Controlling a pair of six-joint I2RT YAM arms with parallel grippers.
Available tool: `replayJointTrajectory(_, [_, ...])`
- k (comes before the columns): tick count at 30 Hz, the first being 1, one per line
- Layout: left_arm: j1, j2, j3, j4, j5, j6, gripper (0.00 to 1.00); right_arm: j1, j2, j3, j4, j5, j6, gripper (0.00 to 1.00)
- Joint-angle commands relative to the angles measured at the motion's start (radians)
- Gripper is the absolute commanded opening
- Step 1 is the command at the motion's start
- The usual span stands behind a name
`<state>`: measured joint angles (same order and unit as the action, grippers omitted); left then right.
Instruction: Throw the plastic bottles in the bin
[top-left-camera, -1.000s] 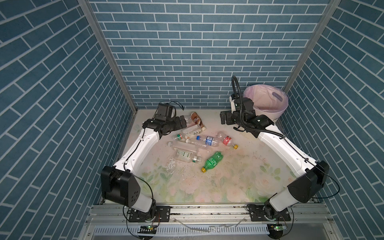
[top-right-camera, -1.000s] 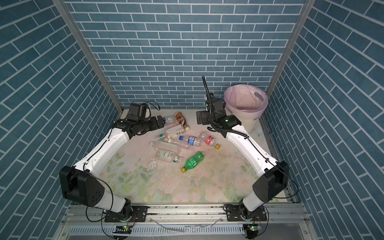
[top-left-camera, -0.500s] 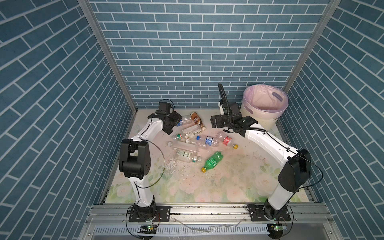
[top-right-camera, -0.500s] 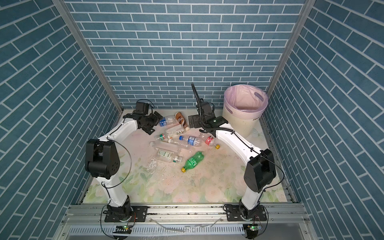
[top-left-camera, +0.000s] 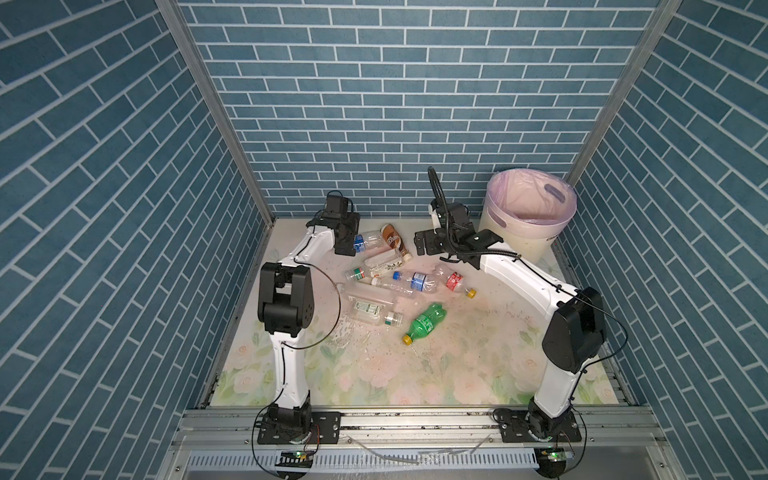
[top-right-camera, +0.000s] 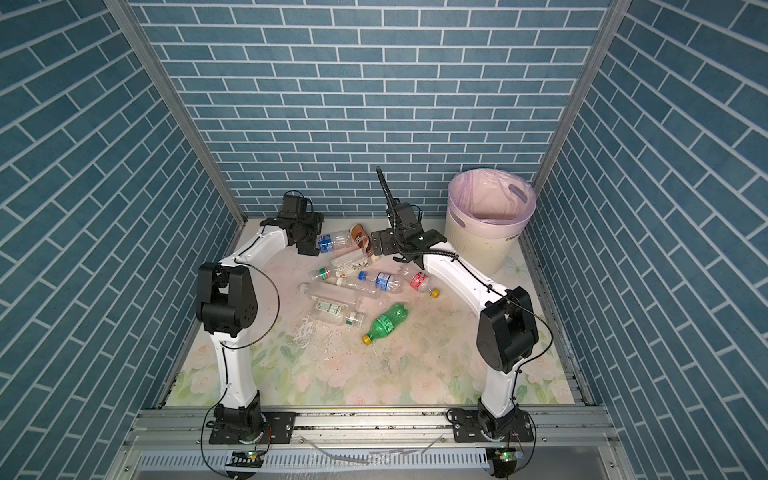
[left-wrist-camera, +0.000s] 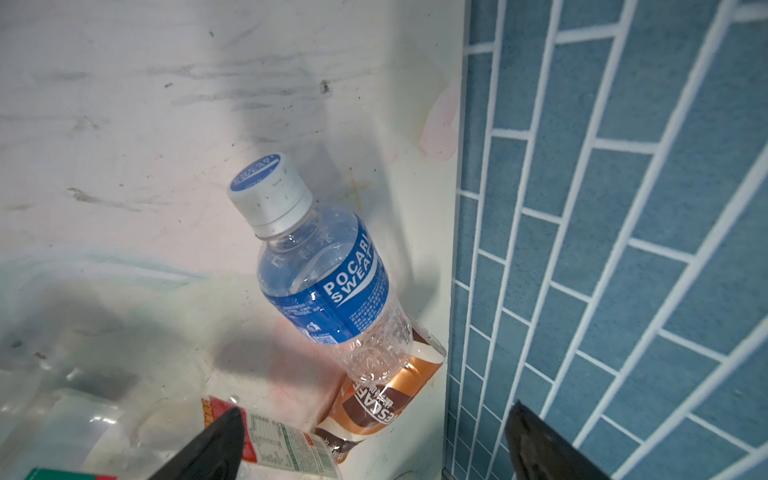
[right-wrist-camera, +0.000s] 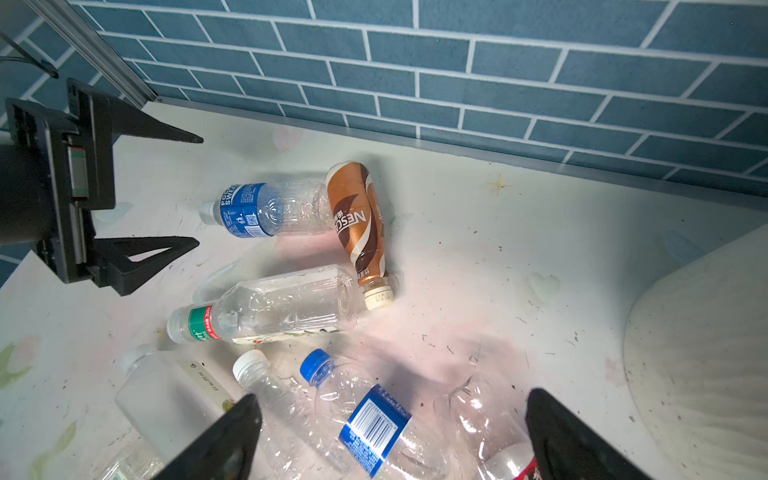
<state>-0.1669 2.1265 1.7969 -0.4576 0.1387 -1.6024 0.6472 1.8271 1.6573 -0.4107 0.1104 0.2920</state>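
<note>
As seen in both top views, plastic bottles (top-left-camera: 417, 280) heaped toward 12 o'clock, bin (top-left-camera: 515, 245) at 2 o'clock, handy for drops. From left wrist, left gripper (left-wrist-camera: 375, 408) spread wide, empty, ready to straddle blue-labelled bottle (left-wrist-camera: 328, 282). From right wrist, right gripper (right-wrist-camera: 393, 397) likewise agape over blue-capped bottle (right-wrist-camera: 365, 415)

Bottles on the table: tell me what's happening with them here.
The robot is meant to throw the bottles into the bin at the back right. Neither gripper holds anything. The left gripper is open, aimed at the blue-labelled bottle by the back wall, beside the brown bottle. The right gripper, also open, hovers over the ones in the middle. The green bottle lies apart, nearer the front.
</note>
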Motion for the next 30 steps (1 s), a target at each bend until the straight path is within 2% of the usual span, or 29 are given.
replayJointTrajectory(1, [-0.017, 0.039, 0.028, -0.074, -0.043, -0.073, 0.99, 0.003, 0.011, 0.058, 0.007, -0.001, 0.006, 0.99])
replayJointTrajectory(19, [-0.026, 0.276, 0.250, -0.109, -0.036, -0.116, 0.99, 0.002, 0.026, 0.022, 0.036, -0.011, 0.010, 0.99])
replayJointTrajectory(28, [-0.026, 0.316, 0.241, -0.116, -0.055, -0.137, 0.99, 0.002, 0.005, -0.011, 0.053, 0.006, 0.007, 0.99])
replayJointTrajectory(30, [-0.025, 0.319, 0.225, -0.096, -0.056, -0.137, 0.95, 0.000, -0.007, -0.022, 0.062, 0.010, 0.006, 0.99])
